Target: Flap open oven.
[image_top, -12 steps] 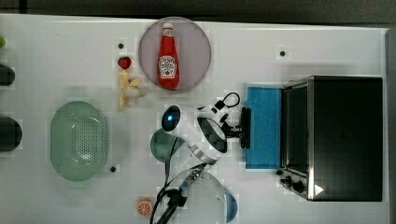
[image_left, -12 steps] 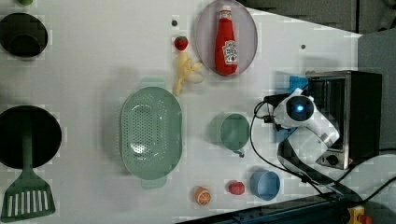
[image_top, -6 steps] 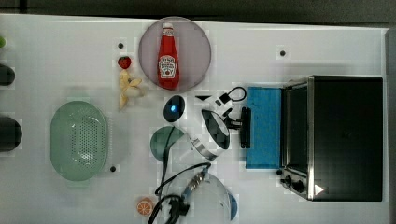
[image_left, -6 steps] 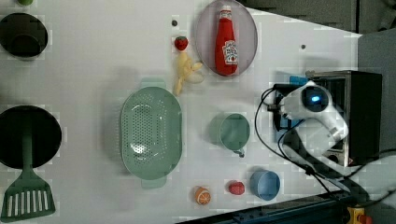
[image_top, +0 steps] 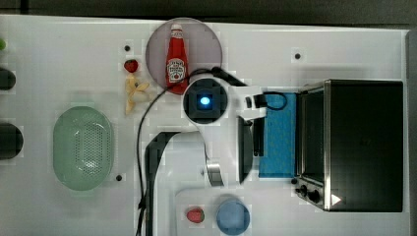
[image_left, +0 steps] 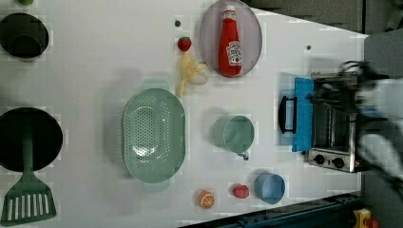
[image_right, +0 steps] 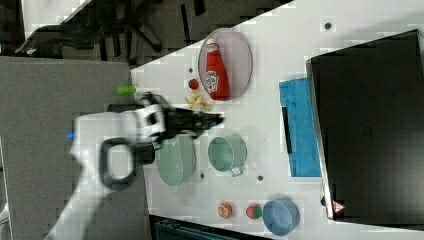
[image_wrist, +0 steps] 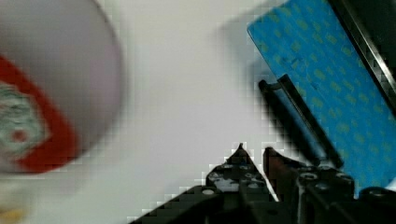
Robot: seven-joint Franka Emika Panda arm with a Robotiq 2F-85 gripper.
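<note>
Oven (image_top: pixel 361 145), right of top view: we log its blue door (image_top: pixel 278 135) flapped flat; jaws' state we cannot tell.

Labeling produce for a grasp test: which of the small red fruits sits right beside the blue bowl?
The red fruit between the orange and blue bowl; the other strawberry lies by the ketchup plate.

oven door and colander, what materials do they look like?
Oven door: looks like opaque blue plastic, lying flat and open, with a dark bar handle, probably plastic or coated metal. Colander: likely matte plastic, uniform pale green with neat small holes.
</note>
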